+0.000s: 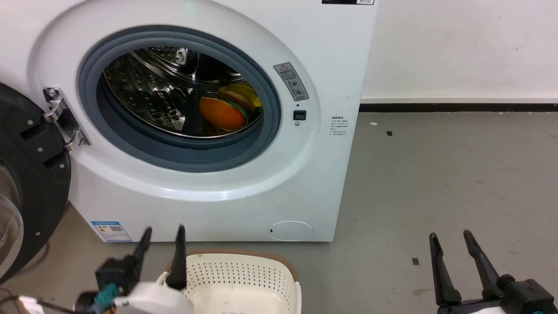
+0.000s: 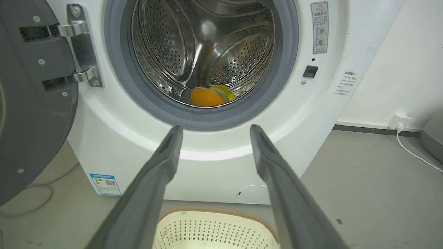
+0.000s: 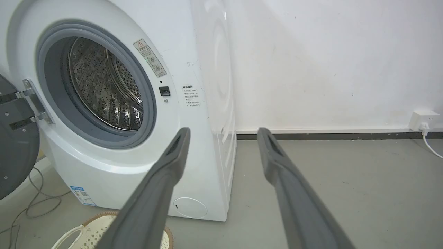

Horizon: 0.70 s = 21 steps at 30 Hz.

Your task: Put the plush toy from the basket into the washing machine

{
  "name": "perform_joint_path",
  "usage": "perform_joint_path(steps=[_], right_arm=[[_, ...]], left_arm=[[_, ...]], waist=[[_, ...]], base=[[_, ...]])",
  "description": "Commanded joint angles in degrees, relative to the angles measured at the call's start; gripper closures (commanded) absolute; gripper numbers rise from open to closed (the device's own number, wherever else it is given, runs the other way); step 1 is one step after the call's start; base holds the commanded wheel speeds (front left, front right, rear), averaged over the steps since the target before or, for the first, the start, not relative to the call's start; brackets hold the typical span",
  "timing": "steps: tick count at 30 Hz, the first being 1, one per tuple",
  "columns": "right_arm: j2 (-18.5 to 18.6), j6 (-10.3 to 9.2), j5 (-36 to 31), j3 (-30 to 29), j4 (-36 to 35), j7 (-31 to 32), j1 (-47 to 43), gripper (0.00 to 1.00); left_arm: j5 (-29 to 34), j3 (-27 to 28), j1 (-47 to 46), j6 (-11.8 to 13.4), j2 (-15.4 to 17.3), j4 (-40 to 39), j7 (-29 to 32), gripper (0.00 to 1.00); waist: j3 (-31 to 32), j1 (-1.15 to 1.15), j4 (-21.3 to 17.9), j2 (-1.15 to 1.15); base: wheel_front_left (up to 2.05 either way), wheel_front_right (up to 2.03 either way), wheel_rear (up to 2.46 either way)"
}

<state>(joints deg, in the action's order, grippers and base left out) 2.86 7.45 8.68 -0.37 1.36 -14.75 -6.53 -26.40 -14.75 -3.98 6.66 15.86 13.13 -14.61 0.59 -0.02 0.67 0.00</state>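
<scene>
**Plush toy [image 1: 224, 111] is resting inside the washing machine [image 1: 331, 65]**

It is lying low in the drum [image 1: 144, 87], so it cannot roll out. The left hand [image 1: 164, 229], by the basket [image 1: 244, 270], and the right hand [image 1: 450, 234] are gaping wide, empty.

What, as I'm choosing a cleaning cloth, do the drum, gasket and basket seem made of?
Drum: bright metal, likely stainless steel; it is mirror-shiny and punched with holes. Gasket: matte grey, probably rubber; it shows no glare. Basket: cream plastic, judging by its moulded grid of holes, with a slight gloss. Its brown rim looks textured, perhaps woven, but the material is unclear.
</scene>
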Motion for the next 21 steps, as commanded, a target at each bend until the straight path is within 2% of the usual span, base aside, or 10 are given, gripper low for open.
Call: perform_joint_path(steps=[1, 9, 20, 21], right_arm=[[0.01, 0.03, -0.05, 0.23, -0.2, -0.25, -1.04, 0.0], [0.01, 0.03, 0.98, 0.34, 0.02, -0.25, -1.92, 0.0], [0.01, 0.03, 0.99, 0.55, 0.18, -0.25, -2.04, 0.0], [0.0, -0.01, 0.5, 0.55, 0.11, 0.01, -1.25, 1.0]], left_arm=[[0.51, -0.13, 1.97, 0.42, -0.58, -0.52, -0.21, 0.0], [3.16, -0.24, 6.08, 1.83, -2.86, -2.69, -0.37, 0.0], [4.92, 1.51, 6.83, -0.08, -4.51, -3.56, -0.38, 0.0], [4.64, 1.29, 6.2, 0.07, -4.51, -3.37, -0.05, 1.0]], waist=[[0.16, 0.02, -0.06, 0.0], [0.62, 0.02, 0.07, 0.0], [0.34, 0.02, 0.66, 0.0], [0.34, 0.02, 0.66, 0.0]], base=[[0.0, 0.0, 0.0], [0.0, 0.0, 0.0], [0.0, 0.0, 0.0], [0.0, 0.0, 0.0]])
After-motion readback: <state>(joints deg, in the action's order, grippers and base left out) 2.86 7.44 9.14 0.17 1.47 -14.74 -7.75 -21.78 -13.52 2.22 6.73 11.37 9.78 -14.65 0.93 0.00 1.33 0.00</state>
